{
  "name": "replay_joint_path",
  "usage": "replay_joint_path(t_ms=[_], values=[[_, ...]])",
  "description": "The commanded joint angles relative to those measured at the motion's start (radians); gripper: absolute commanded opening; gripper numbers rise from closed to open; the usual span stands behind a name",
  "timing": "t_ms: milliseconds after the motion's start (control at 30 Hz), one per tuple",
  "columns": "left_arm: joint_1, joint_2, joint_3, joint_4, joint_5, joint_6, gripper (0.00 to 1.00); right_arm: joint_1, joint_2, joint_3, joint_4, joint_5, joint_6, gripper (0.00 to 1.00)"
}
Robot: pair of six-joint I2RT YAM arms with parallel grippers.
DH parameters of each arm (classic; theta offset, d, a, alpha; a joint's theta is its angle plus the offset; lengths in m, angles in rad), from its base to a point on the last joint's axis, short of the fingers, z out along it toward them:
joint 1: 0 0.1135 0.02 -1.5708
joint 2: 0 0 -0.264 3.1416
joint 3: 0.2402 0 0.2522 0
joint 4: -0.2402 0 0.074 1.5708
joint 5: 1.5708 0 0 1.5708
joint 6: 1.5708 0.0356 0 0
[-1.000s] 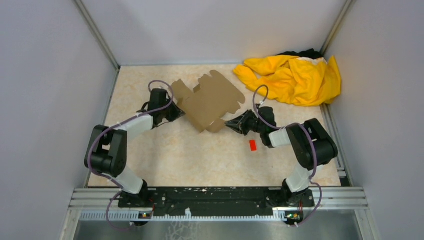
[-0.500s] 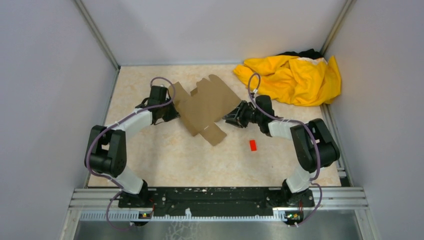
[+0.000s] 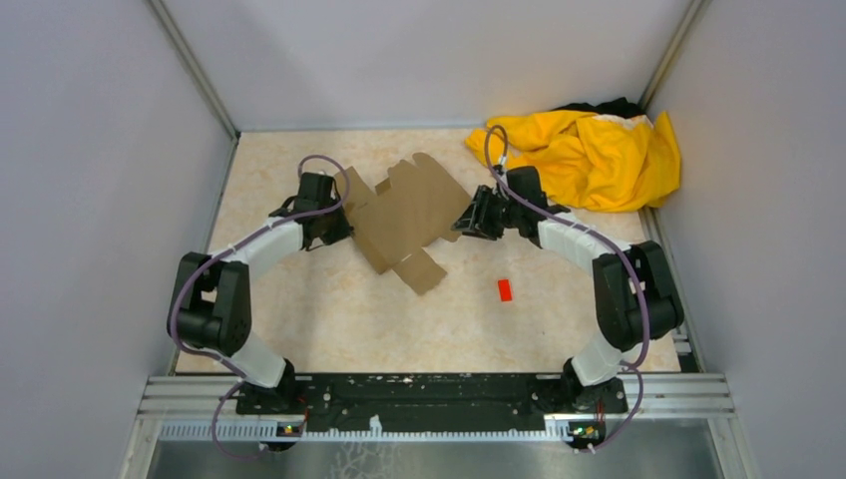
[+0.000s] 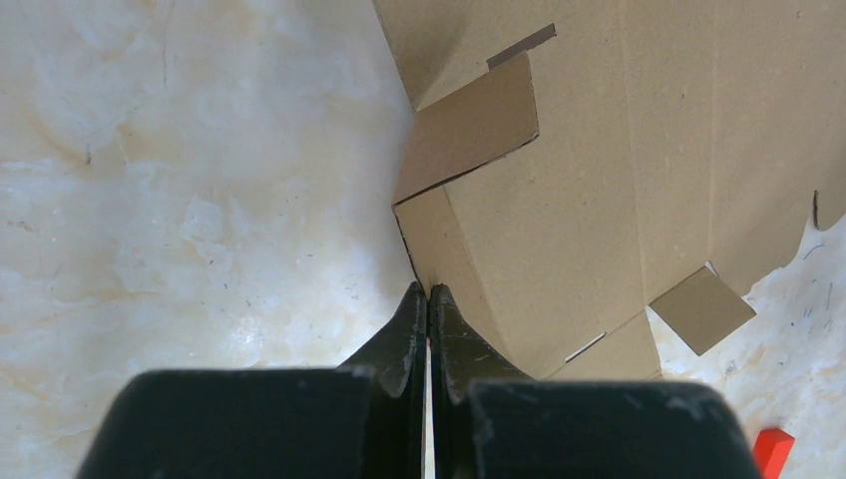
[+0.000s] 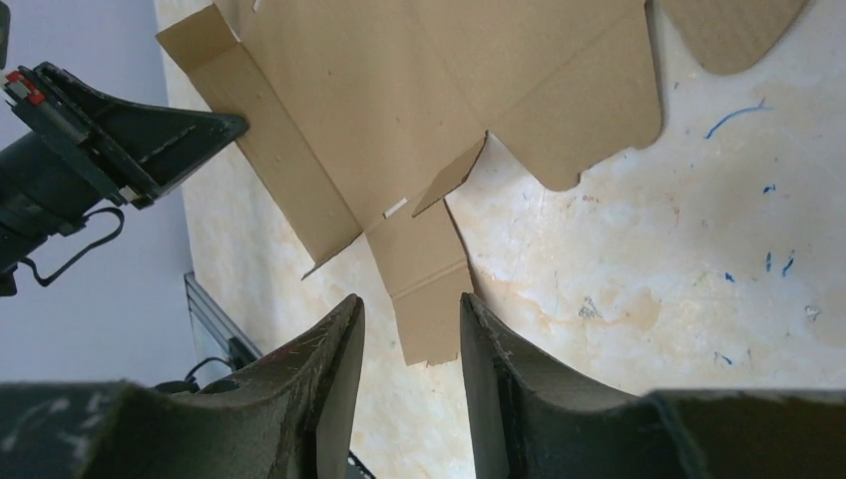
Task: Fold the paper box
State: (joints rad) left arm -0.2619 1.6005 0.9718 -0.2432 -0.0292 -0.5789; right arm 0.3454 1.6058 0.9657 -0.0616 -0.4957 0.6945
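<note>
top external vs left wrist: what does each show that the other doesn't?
Only top external: the cloth in the far right corner, both arms whole, and the right pincer open by the box's right edge.
Only left wrist: a close view of the left pincer shut on the box's edge, and the slits and small flaps in the sheet.
Both: the box, the block and the table.

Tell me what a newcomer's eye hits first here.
The flat brown cardboard box sheet in the centre, its left edge pinched in the shut left hand while the open right hand sits at its right edge. Then the bright yellow cloth bunched in the far right corner, and a tiny red block lying nearer, right of the sheet.
</note>
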Motion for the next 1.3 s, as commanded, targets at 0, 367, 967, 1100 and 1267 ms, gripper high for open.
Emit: replay_joint_path(t_ms=[0,367,967,1100,1267], values=[[0.001,-0.024,-0.013,-0.031,-0.054,0.047,0.00,0.000,0.017,0.083,-0.062,-0.002,-0.089,0.40],[-0.001,0.055,0.131,-0.165,-0.036,0.155,0.00,-0.007,0.042,0.118,-0.098,0.009,-0.124,0.41],[-0.138,0.334,0.639,-0.625,-0.424,0.345,0.00,-0.104,-0.001,0.082,-0.062,-0.071,-0.128,0.42],[-0.186,0.382,0.731,-0.716,-0.550,0.370,0.00,-0.124,0.001,0.057,-0.017,-0.101,-0.113,0.42],[-0.244,0.389,0.793,-0.760,-0.673,0.425,0.00,-0.144,0.017,0.047,0.015,-0.132,-0.103,0.42]])
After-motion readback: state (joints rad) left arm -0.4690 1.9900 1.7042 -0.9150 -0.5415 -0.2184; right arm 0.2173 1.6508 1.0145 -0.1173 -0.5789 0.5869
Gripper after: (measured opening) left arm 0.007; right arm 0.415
